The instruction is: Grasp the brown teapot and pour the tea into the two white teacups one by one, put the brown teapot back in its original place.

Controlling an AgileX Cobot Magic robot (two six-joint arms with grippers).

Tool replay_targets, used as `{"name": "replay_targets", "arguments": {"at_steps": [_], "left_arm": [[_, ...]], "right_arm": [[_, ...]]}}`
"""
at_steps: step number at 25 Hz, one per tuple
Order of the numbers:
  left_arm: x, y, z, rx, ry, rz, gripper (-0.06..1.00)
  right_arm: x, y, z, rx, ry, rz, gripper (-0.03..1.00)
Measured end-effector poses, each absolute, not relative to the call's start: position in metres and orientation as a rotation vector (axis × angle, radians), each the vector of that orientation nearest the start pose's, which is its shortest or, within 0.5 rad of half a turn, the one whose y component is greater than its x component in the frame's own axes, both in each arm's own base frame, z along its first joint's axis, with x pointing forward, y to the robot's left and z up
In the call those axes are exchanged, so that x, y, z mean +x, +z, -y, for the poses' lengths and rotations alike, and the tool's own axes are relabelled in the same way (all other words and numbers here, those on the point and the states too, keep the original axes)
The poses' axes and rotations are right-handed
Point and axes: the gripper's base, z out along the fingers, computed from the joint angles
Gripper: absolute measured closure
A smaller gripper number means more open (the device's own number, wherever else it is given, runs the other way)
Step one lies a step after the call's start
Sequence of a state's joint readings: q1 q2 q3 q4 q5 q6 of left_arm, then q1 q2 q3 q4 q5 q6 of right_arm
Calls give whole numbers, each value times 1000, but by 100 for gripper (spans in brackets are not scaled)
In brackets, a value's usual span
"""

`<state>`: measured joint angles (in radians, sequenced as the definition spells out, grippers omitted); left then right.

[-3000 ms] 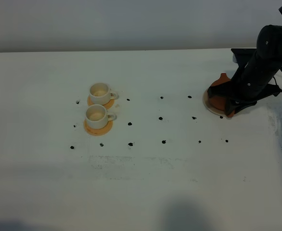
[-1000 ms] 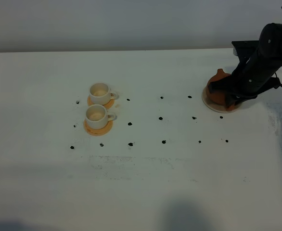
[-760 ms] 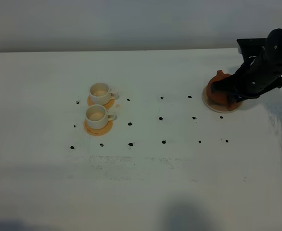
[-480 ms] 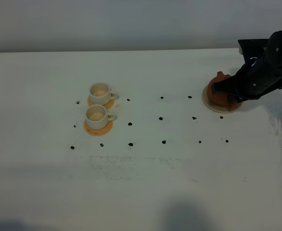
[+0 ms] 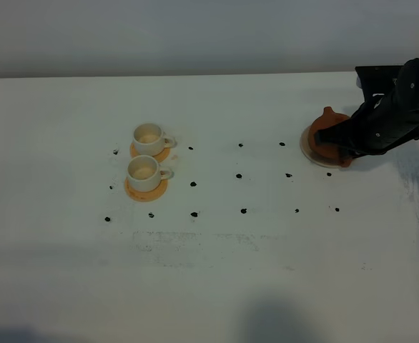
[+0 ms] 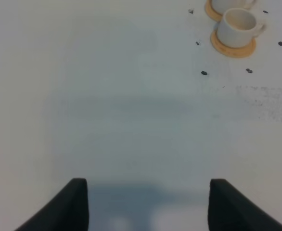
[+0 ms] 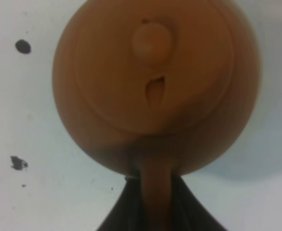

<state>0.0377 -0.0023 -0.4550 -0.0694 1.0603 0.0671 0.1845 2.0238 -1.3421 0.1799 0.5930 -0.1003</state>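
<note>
1. Squat reddish-brown clay teapot (image 5: pixel 322 139) and everything else here rests on one wide flat white tabletop (image 5: pixel 231 271) dotted with small black marks (image 5: pixel 239 175).
2. Black right arm (image 5: pixel 402 100) comes in from the far right edge and reaches down over the teapot's right side, hiding that part of it in the high view.
3. Teapot position: far right of the table, well apart from the cups. It stands upright with the knobbed lid (image 7: pixel 151 41) on and the short spout (image 5: pixel 329 112) pointing away from the arm.
4. Round flat pale cream saucer (image 5: pixel 305 150) lies under the teapot; only its left rim shows past the pot.
5. Right gripper (image 7: pixel 155 207) is pinching the teapot's loop handle (image 7: pixel 156 187), with a dark finger pressed against each side of it.
6. Left gripper (image 6: pixel 150 211) has its jaws spread wide with nothing between them, only bare table below. It is not visible in the high view.
7. Two small white cylindrical teacups sit left of centre, just beside each other: the far cup (image 5: pixel 148 137) and the near cup (image 5: pixel 143 171). Both are upright with cream insides and handles pointing right.
8. Each cup sits on its own small round orange-tan coaster (image 5: pixel 146 191).
</note>
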Motion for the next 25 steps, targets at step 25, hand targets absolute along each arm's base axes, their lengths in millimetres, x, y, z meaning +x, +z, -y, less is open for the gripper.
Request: {"name": "replay_targets", "arguments": {"at_steps": [25], "left_arm": [[0,265,6,32,-20,-2084,42]], "right_arm": [[386,149,-77,-175,165,-2598,85]]}}
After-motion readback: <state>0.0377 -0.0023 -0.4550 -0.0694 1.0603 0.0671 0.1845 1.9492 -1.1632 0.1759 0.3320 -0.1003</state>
